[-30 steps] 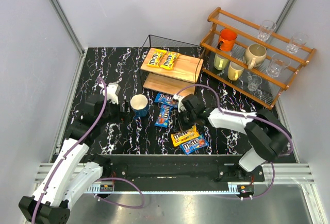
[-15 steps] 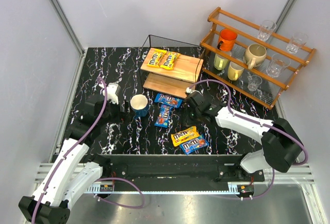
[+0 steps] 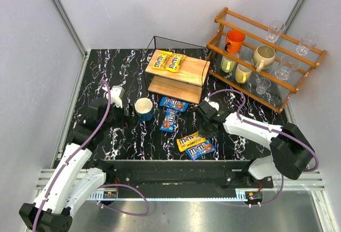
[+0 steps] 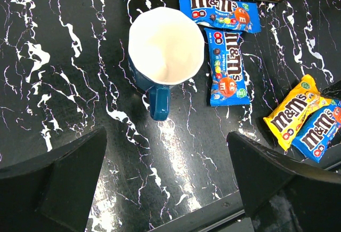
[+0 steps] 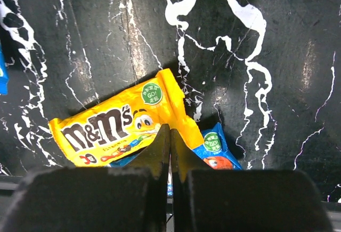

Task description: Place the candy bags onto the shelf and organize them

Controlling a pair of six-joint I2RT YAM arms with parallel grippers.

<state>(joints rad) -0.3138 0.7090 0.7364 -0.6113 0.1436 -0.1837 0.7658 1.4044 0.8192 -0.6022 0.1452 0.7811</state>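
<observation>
Shelf (image 3: 194, 72) holds two yellow bags (image 3: 168, 61); four bags (image 3: 169, 120) wait on the desk (image 3: 106, 66); right end effector (image 5: 170, 136) clenched empty, left end effector (image 4: 166, 152) released.

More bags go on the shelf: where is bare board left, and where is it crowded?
Top board: bare right of the two yellow bags. Lower board: its visible part bare. Crowded: the table in front, with mug and two blue bags.

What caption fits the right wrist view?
Right gripper, jaws shut, over a yellow candy bag overlapping a blue candy bag on the table.
</observation>
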